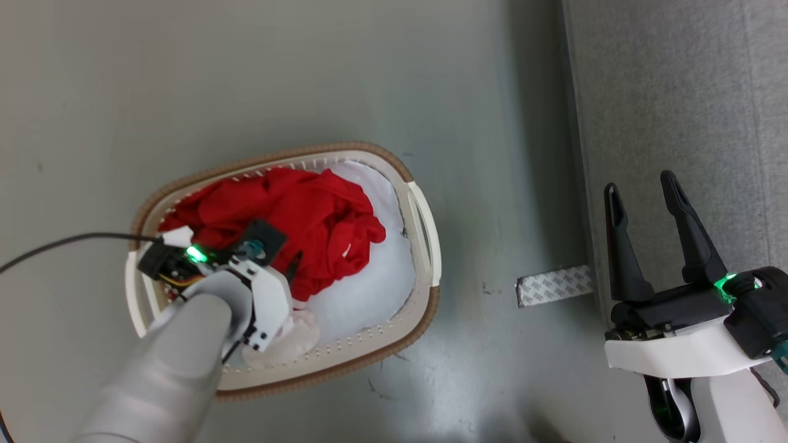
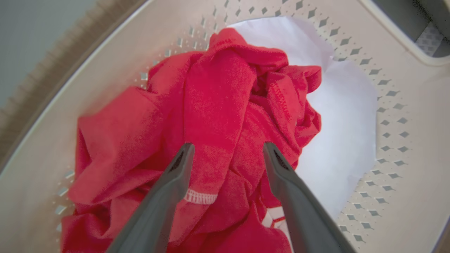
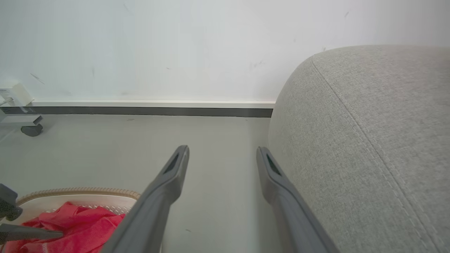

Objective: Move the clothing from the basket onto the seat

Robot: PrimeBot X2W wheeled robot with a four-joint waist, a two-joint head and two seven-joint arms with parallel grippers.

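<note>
The cream basket with its brown rim stands on the floor left of centre. Inside lies the crumpled red clothing, with a white trim strip showing in the left wrist view. My left gripper reaches down into the basket, open, its fingers straddling a fold of the clothing without closing on it. My right gripper hangs open and empty at the lower right, over the edge of the grey seat. In the right wrist view it sits beside the seat's rounded arm.
A pale white pad lines the basket's right half. A patterned tape strip lies on the grey floor between basket and seat. A black cable trails left. A wall skirting and a caster stand beyond.
</note>
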